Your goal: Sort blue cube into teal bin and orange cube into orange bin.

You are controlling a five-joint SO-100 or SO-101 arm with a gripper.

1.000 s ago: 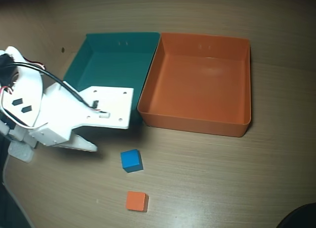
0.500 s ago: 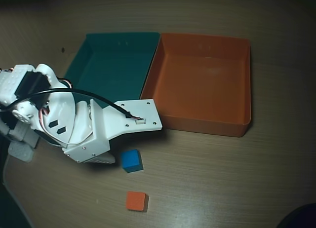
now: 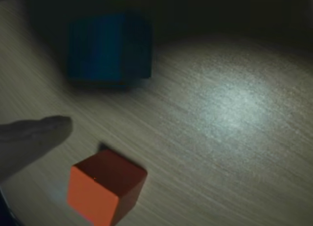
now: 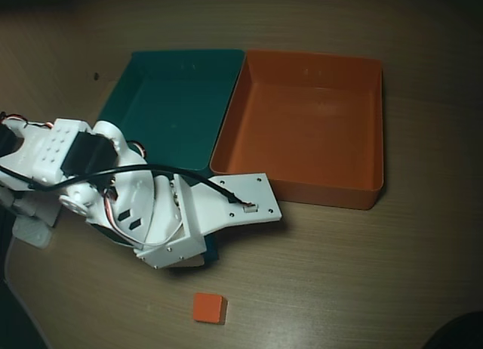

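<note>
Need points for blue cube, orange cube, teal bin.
blue cube (image 3: 108, 49), wrist view, shaded front face.
orange cube (image 4: 209, 307), overhead view, top face.
teal bin (image 4: 181, 111), overhead view, bare floor.

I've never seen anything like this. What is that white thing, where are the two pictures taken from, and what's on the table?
The white thing is a small robot arm; its two-finger gripper is mostly hidden beneath its own body in the overhead view, which comes from a fixed camera looking straight down. The darker, blurrier picture comes from a camera riding on the arm's wrist, so it sees what lies just ahead of the gripper; one pale fingertip pokes in from the left.

On the wooden table sit two shallow trays side by side: the teal bin and the orange bin, both empty as far as can be seen. The orange cube lies loose on the wood. The blue cube is hidden under the arm from above, but the wrist view shows it resting on the table in shadow. Nothing is held; whether the gripper is open is unclear.
</note>
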